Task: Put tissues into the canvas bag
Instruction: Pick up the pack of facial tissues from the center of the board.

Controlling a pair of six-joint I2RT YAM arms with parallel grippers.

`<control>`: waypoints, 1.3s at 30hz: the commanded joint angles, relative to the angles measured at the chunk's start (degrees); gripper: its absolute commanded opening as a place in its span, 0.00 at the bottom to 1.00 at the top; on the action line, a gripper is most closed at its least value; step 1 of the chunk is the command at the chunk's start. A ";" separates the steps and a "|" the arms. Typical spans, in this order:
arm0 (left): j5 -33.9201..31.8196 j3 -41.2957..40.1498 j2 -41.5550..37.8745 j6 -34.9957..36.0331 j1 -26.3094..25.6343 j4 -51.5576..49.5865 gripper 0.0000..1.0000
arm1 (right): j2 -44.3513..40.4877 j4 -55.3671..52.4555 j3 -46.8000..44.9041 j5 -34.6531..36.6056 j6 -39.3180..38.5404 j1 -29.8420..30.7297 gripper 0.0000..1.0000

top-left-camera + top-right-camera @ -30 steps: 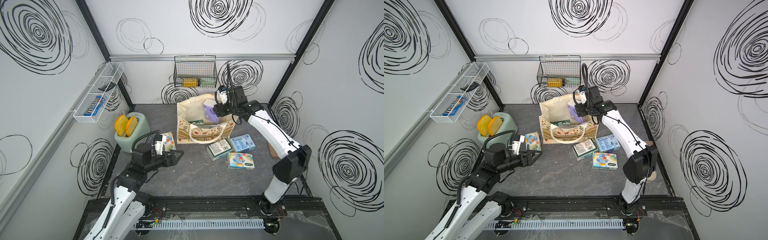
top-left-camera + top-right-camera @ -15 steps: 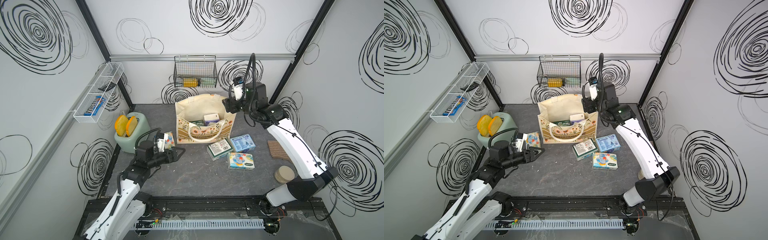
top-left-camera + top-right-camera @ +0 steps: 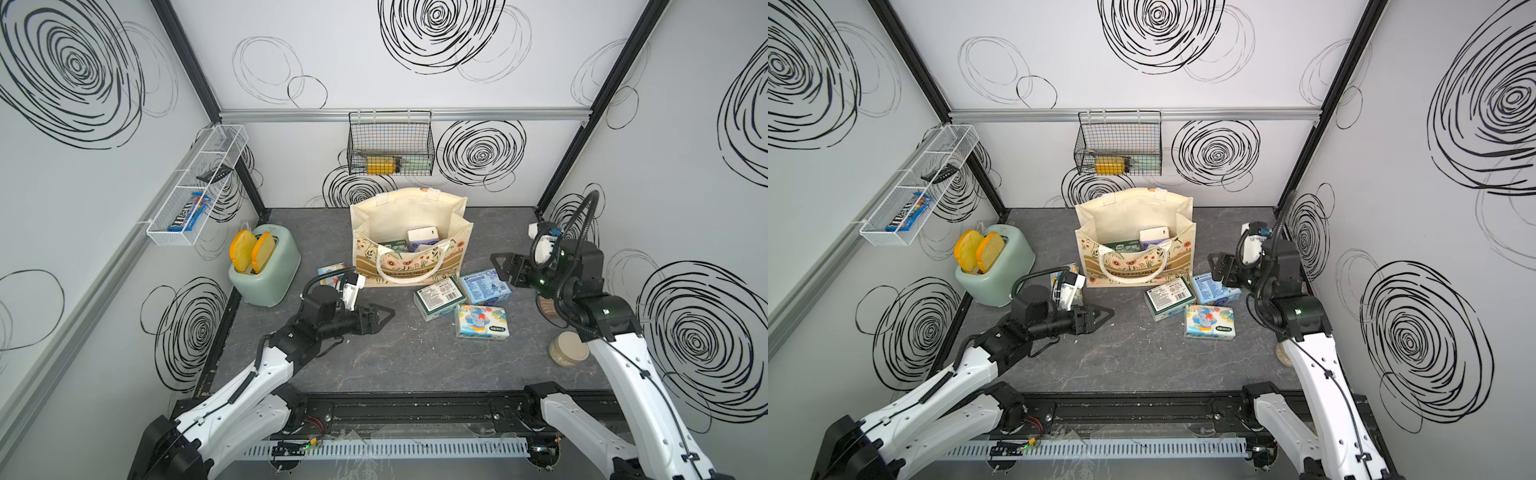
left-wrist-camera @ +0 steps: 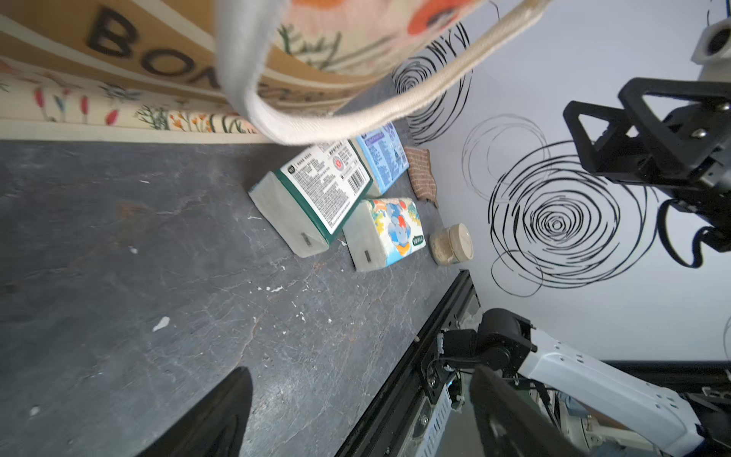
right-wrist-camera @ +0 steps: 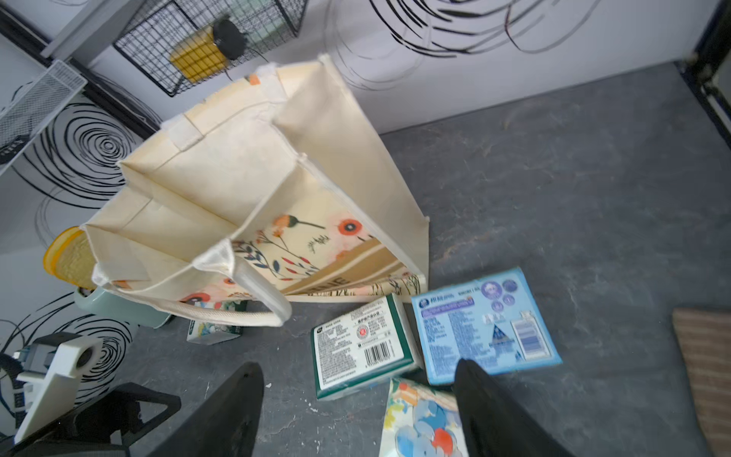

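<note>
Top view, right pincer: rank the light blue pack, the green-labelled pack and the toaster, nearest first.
1. light blue pack, almost under the right pincer.
2. green-labelled pack, beside the blue one, toward the middle.
3. toaster, far across on the robot's left side.

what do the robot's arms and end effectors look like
Left arm and right arm have white links with black joints and wrists. A black ribbed cable loops over each wrist beside a white camera block. Left end effector and right end effector are black with triangular cutouts.
</note>
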 commanded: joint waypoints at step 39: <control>-11.31 27.02 60.94 0.08 -21.17 22.43 0.90 | -11.34 35.01 -51.61 -30.38 13.17 -11.04 0.97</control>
